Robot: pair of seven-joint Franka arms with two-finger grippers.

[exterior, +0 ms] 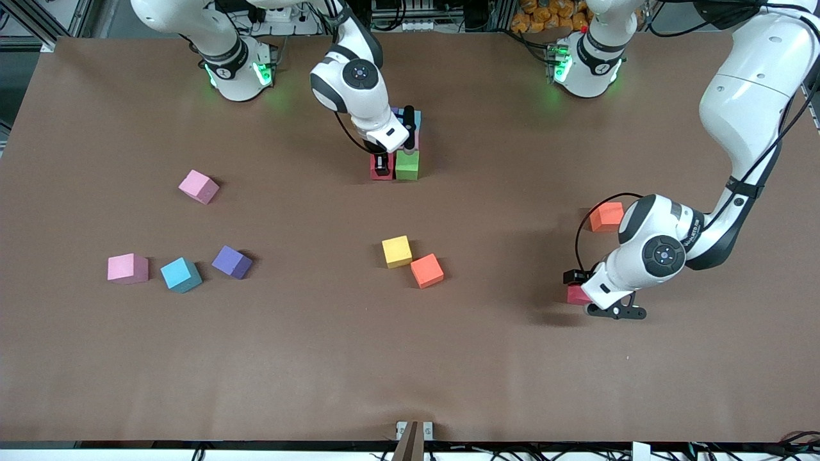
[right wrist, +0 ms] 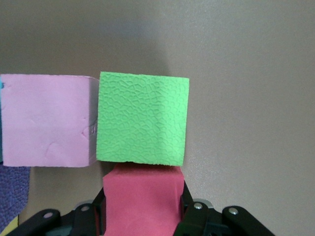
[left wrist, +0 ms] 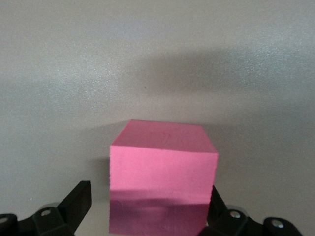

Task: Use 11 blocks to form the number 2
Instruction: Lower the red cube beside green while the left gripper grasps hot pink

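A tight group of touching blocks lies mid-table near the robots' bases, mostly hidden under my right hand, so no number 2 can be read. Its green block [exterior: 407, 164] [right wrist: 142, 118] touches a pale pink block [right wrist: 47, 120], and a light blue block [exterior: 417, 119] peeks out by the hand. My right gripper [exterior: 382, 168] [right wrist: 142, 199] is shut on a red block [exterior: 380, 173] [right wrist: 141, 201], pressed against the green one. Toward the left arm's end, my left gripper [exterior: 578, 289] [left wrist: 147, 204] stands open astride a deep pink block [exterior: 575, 296] [left wrist: 163, 172] resting on the table.
Loose blocks lie on the brown table [exterior: 410, 358]: orange [exterior: 606, 216] by the left arm, yellow [exterior: 396, 251] touching orange [exterior: 426, 270] in the middle, and toward the right arm's end purple [exterior: 232, 262], light blue [exterior: 180, 274] and two pink [exterior: 127, 268] [exterior: 198, 186].
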